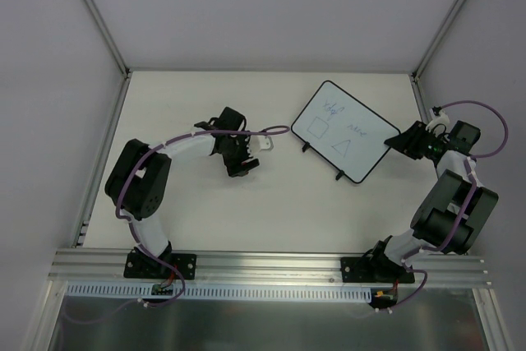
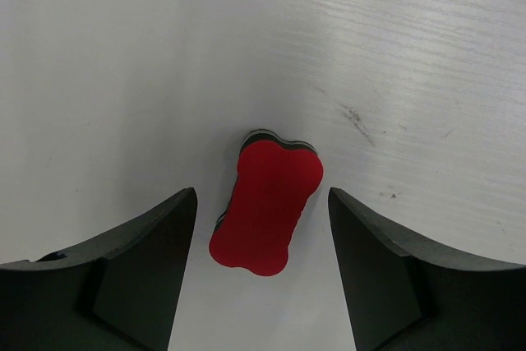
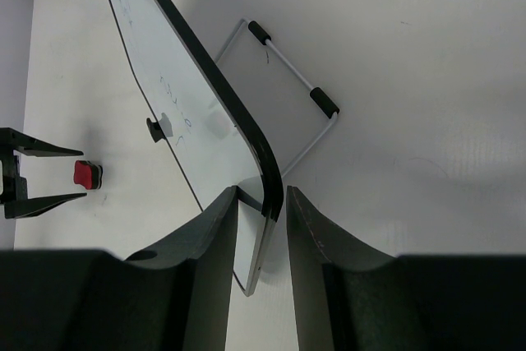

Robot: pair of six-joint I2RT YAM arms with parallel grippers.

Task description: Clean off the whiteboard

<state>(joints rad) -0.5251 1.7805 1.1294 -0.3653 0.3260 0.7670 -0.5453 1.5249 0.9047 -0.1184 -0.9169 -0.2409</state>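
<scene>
The whiteboard [image 1: 345, 131] stands tilted at the back right of the table, with a drawn square, a triangle and some blue scribbles. My right gripper [image 1: 403, 139] is shut on its right edge; in the right wrist view the black rim [image 3: 265, 172] sits between the fingers of this gripper [image 3: 263, 203]. The board's wire stand [image 3: 289, 71] rests on the table behind it. The small red eraser [image 2: 267, 207] lies flat on the table. My left gripper [image 2: 261, 191] is open, one finger on each side of the eraser, not touching it. The eraser also shows in the right wrist view [image 3: 85, 174].
White enclosure walls with metal posts [image 1: 99, 18] close in the table at the back and sides. An aluminium rail [image 1: 271, 267] with both arm bases runs along the near edge. Purple cables [image 1: 271, 131] loop from both arms.
</scene>
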